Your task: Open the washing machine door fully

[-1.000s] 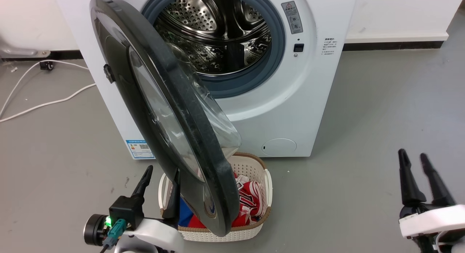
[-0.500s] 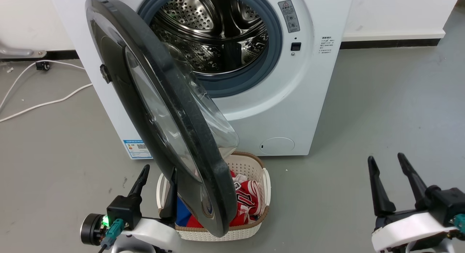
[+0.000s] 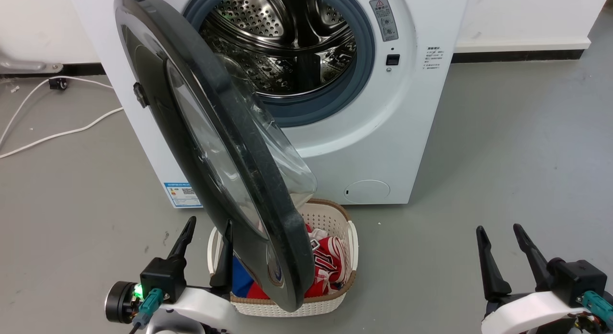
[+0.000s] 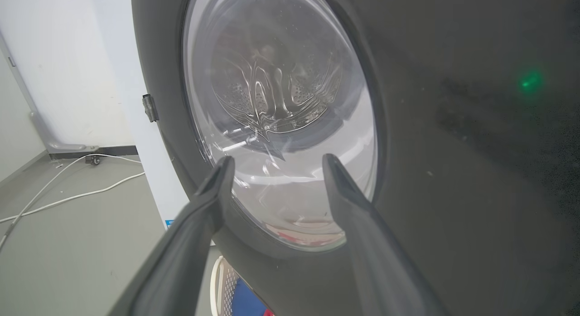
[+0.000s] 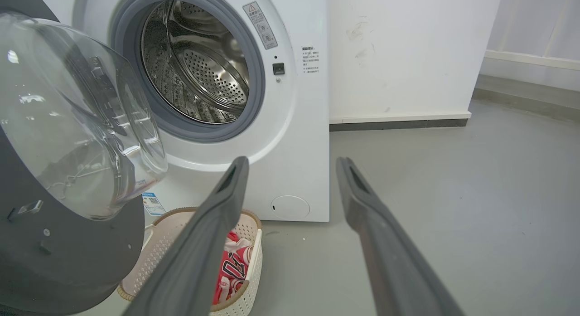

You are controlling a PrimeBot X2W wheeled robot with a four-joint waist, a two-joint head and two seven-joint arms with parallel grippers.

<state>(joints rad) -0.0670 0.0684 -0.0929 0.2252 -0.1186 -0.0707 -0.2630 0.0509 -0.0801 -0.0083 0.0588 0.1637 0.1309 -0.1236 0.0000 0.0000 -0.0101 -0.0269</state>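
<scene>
You are working with one washing machine [image 3: 383, 147], one washing machine door [image 3: 210, 147], one laundry basket [image 3: 352, 247] and two grippers. The door is hanging on its hinge at the machine's left side and is standing roughly half open. Its free edge is reaching toward you over the basket, and the drum [image 3: 287, 41] is showing beyond it. The left gripper [image 3: 210, 228] is sitting spread and empty just beside the door's outer face at its near lower edge; whether it is touching cannot be told. The right gripper [image 3: 499, 238] is waiting spread and empty over the floor, well apart to the right. The door is likely behaving as a stiff, fairly heavy panel swinging freely. Its glossy rim is probably offering little friction, and the glass bowl is likely the fragile part. You should be bearing on the black rim at the free edge, far from the hinge.
</scene>
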